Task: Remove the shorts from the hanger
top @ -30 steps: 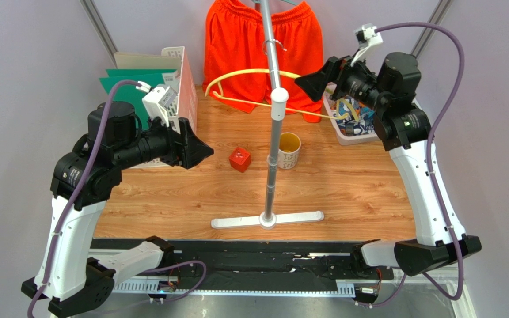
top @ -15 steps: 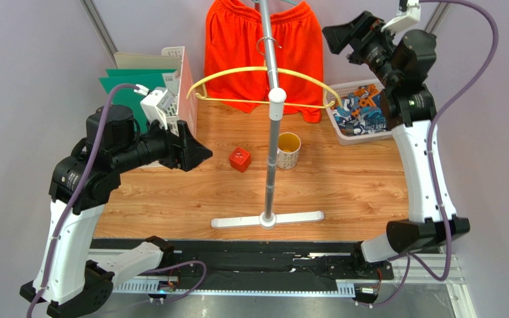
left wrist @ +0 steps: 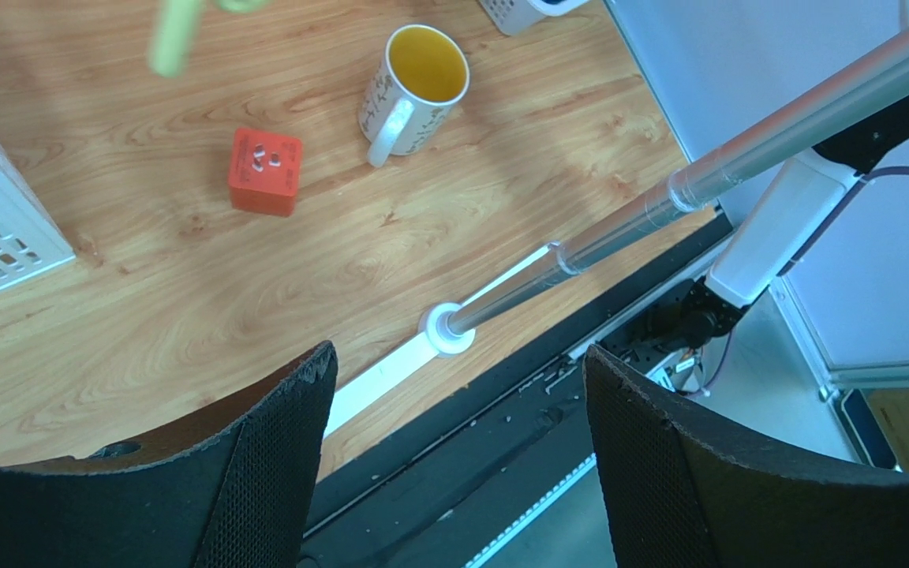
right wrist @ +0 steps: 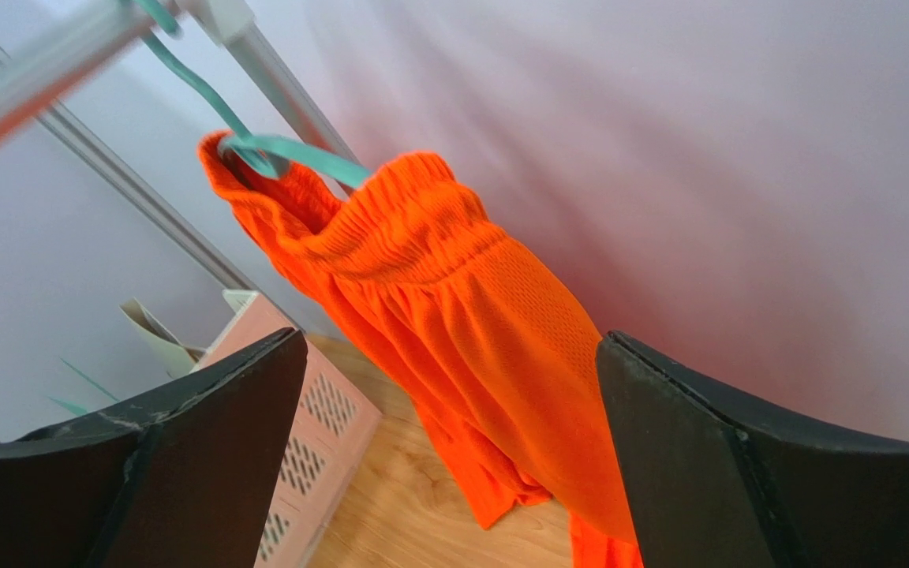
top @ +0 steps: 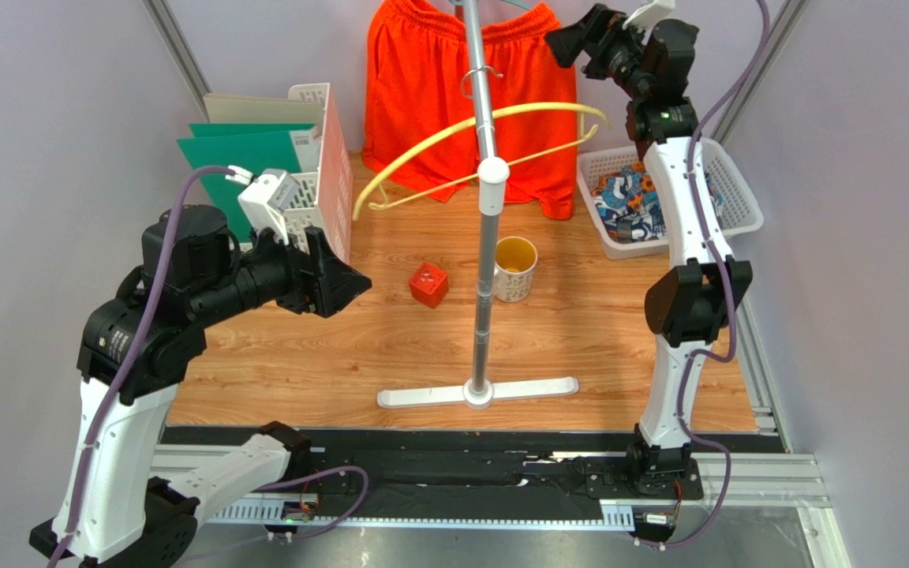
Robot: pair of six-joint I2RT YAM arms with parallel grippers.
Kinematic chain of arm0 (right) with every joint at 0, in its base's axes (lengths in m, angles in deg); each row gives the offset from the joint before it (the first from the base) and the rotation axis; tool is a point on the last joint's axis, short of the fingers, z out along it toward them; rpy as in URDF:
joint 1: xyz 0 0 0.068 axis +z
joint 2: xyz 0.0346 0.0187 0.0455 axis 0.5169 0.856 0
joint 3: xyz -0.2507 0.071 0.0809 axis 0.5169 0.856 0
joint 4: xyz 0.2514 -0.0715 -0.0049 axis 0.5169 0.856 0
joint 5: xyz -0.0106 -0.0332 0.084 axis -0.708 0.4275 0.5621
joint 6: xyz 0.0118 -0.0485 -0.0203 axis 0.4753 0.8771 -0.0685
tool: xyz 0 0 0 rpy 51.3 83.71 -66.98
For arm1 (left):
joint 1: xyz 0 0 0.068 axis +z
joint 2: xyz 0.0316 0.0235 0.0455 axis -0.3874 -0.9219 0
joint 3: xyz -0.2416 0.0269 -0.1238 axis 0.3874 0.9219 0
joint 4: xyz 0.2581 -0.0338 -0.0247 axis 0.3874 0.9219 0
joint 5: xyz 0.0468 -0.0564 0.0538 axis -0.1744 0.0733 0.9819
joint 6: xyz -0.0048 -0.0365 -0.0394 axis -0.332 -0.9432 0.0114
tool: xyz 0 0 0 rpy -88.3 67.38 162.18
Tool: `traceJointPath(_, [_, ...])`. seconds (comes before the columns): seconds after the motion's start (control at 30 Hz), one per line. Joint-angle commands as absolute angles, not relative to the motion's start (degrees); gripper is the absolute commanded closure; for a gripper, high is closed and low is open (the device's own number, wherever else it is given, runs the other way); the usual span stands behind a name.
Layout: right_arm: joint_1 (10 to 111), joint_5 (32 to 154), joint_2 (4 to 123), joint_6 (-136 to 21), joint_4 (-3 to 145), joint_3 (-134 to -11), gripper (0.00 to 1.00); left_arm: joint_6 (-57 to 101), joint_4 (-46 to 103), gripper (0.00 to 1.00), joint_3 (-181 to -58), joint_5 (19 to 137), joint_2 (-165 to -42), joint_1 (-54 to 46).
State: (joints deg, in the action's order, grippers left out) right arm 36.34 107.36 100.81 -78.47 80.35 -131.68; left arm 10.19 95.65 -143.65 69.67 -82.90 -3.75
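Bright orange shorts (top: 424, 95) (right wrist: 471, 308) hang from a teal hanger (right wrist: 293, 152) at the top of the rack, against the back wall. The printed shorts (top: 631, 201) lie in the white basket (top: 738, 189) at the right. A bare yellow hanger (top: 471, 130) hangs tilted on the rack pole (top: 485, 237). My right gripper (top: 566, 42) (right wrist: 450, 341) is raised high, just right of the orange shorts' waistband, open and facing them without touching. Left of the pole, my left gripper (top: 347, 278) (left wrist: 459, 353) hovers open and empty over the table.
A yellow-lined mug (top: 515, 266) (left wrist: 418, 77) and a red cube (top: 429, 284) (left wrist: 265, 172) stand near the pole. The rack's white foot (top: 477, 392) lies across the table front. A white crate (top: 323, 166) with green folders (top: 240, 148) stands at the back left.
My right arm has moved toward the back wall from over the basket to beside the orange shorts. The yellow hanger has swung and now tilts. The left arm has barely shifted.
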Motion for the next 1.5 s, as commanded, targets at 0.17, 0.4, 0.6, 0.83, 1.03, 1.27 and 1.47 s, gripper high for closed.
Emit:
traceJointPath(0.17, [37.54,114.25,106.95,-64.6,69.36,-135.55,0.0,10.65,96.28,0.19,-146.12,74.4,-81.92,-3.84])
traceJointPath(0.4, [39.21,113.38,111.26,-68.99,61.8,-136.16,0.03,9.59,97.0,0.18,-146.48,79.06,-80.43,-3.84])
traceJointPath(0.6, [40.88,104.86,111.36,-61.63,63.46,-137.48,0.0,8.1,96.47,0.19,-146.3,78.19,-81.83,-3.84])
traceJointPath(0.83, [40.88,96.52,107.75,-54.31,63.3,-133.18,0.0,7.22,96.29,0.19,-146.13,79.33,-81.92,-3.84])
traceJointPath(1.03, [40.97,98.33,108.01,-51.06,62.05,-133.43,0.0,7.57,97.08,0.2,-147.62,79.07,-83.94,-3.84])
traceJointPath(1.27, [40.97,104.67,111.7,-40.7,61.53,-137.12,0.0,8.8,96.73,0.19,-147.79,82.05,-83.85,-3.84])
traceJointPath(1.47, [41.32,107.92,114.52,-40.16,57.41,-137.39,0.12,10.65,97.26,0.19,-150.69,81.79,-87.9,-3.75])
